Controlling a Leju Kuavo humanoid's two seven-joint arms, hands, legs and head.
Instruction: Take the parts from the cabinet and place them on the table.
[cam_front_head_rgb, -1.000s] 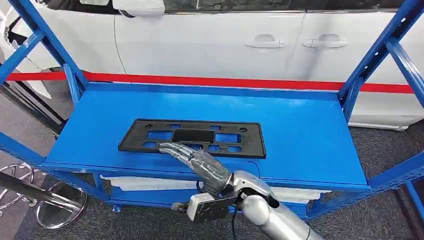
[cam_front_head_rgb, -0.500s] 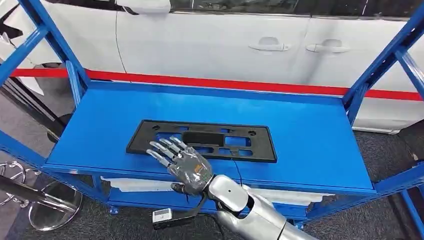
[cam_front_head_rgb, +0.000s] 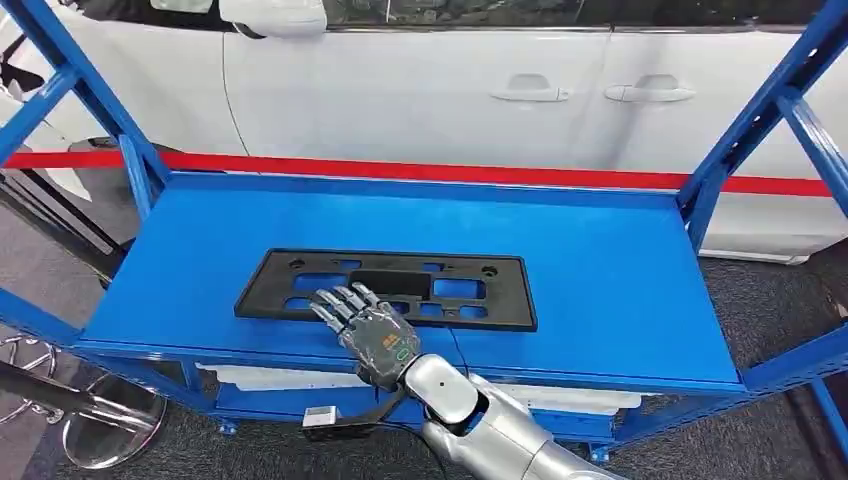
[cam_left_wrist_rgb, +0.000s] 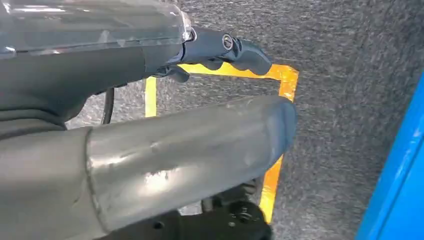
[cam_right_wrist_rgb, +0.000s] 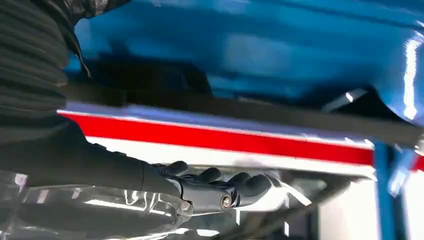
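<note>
Head view. A flat black plastic plate-holder frame with rectangular cut-outs (cam_front_head_rgb: 386, 289) lies flat on the top shelf of a blue metal rack (cam_front_head_rgb: 600, 270). The robot's right hand (cam_front_head_rgb: 368, 335) comes in from below on a silver arm, its back turned upward. The fingers (cam_front_head_rgb: 340, 303) are spread apart and extended, grasping nothing; their tips overlap the near long edge of the frame, toward its left half, though whether they touch it cannot be told. Beyond the fingers, past the shelf's far edge, stands a white car body (cam_front_head_rgb: 450, 90) with a red barrier belt stretched in front of it. Grey carpet (cam_front_head_rgb: 770, 300) shows to the right of the rack.

Left wrist view. The left hand (cam_left_wrist_rgb: 150, 135) hangs over the grey carpet, with a thick grey thumb and darker fingers (cam_left_wrist_rgb: 240, 50) visible. The fingers look slightly curled with nothing in them, but they are released. Under the fingers a yellow tape outline (cam_left_wrist_rgb: 285, 90) marks the floor, and a blue rack edge (cam_left_wrist_rgb: 400, 190) lies off to one side.

Right wrist view. The dark fingers (cam_right_wrist_rgb: 235, 187) lie extended side by side, released. The black frame (cam_right_wrist_rgb: 240, 107) appears as a dark blurred band against the blue shelf.
</note>
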